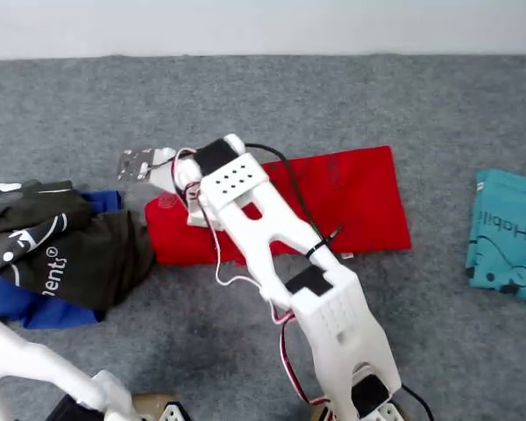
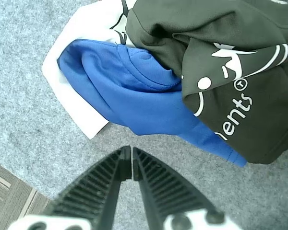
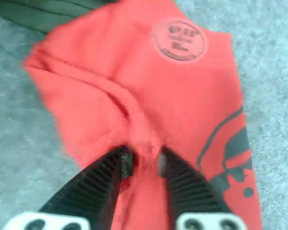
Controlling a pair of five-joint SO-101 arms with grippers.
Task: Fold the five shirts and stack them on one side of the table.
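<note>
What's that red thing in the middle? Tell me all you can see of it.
The red shirt is soft cloth, folded into a long band lying flat across the middle of the grey table. It bears a faint round stamp and a dark printed figure. The right gripper is opening over a raised fold at the end nearest the dark shirt.

Grey felt cover runs back to a pale, plain wall.
</note>
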